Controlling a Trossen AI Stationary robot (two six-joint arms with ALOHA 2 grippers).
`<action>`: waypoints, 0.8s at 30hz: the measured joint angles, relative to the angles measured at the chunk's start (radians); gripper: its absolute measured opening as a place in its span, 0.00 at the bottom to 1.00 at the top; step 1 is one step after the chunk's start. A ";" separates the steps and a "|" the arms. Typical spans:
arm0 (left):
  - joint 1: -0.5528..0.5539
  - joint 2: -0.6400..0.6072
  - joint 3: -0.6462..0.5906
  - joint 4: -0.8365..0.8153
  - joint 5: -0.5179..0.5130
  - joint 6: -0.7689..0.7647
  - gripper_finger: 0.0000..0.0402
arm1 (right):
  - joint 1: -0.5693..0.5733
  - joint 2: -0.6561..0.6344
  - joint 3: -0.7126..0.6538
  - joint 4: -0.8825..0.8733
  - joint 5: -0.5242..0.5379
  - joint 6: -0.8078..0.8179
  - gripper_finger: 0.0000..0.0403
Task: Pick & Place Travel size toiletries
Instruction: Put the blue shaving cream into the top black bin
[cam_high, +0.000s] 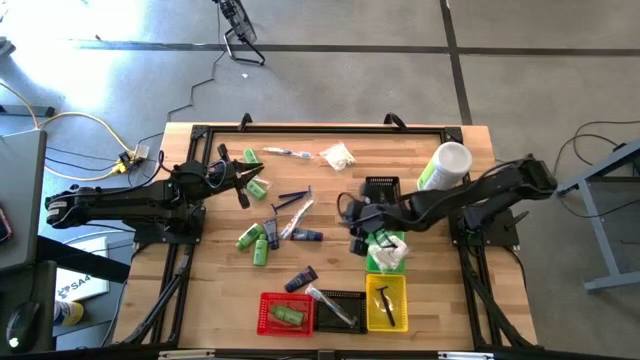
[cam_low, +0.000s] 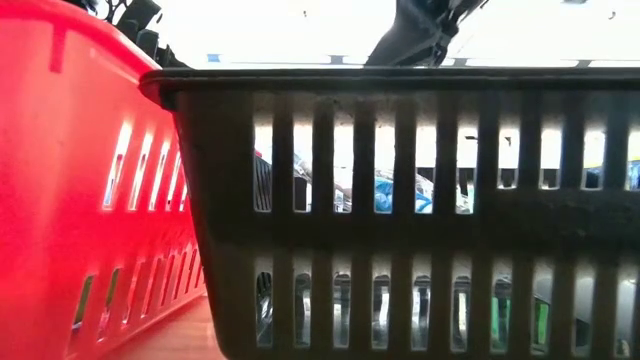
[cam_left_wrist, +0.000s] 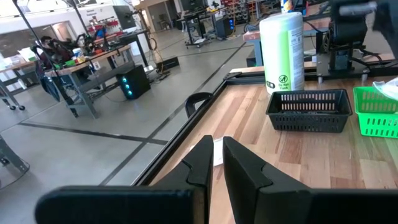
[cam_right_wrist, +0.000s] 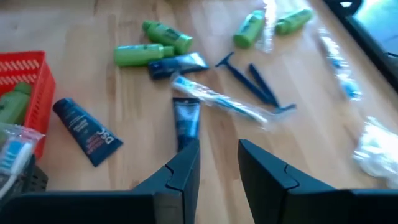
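Observation:
Travel toiletries lie scattered mid-table: green bottles, navy tubes, a wrapped toothbrush, blue razors and a white wad. My right gripper is open and hovers over the wood just short of a navy tube. My left gripper is raised near the table's left side, beside a green bottle. It is nearly shut and empty. My left gripper holds nothing between its two fingers. Only a narrow white strip shows in the gap at the fingertips. The piece lies on the table beyond the fingers. Its shape and its full length are hidden by the fingers.
Mesh baskets line the near edge: red with a green bottle, black, yellow. A green basket and a black one sit on the right. A wipes canister stands behind them. The low view is blocked by baskets.

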 joint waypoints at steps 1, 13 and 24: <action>0.000 0.000 0.000 0.000 0.000 0.000 0.07 | 0.000 0.019 0.000 0.020 -0.011 -0.011 0.25; 0.000 0.000 0.000 0.000 0.000 0.000 0.07 | -0.007 0.205 0.000 0.221 -0.045 -0.077 0.25; 0.000 0.000 0.000 0.000 0.000 0.000 0.07 | -0.062 0.267 0.000 0.309 -0.171 -0.068 0.25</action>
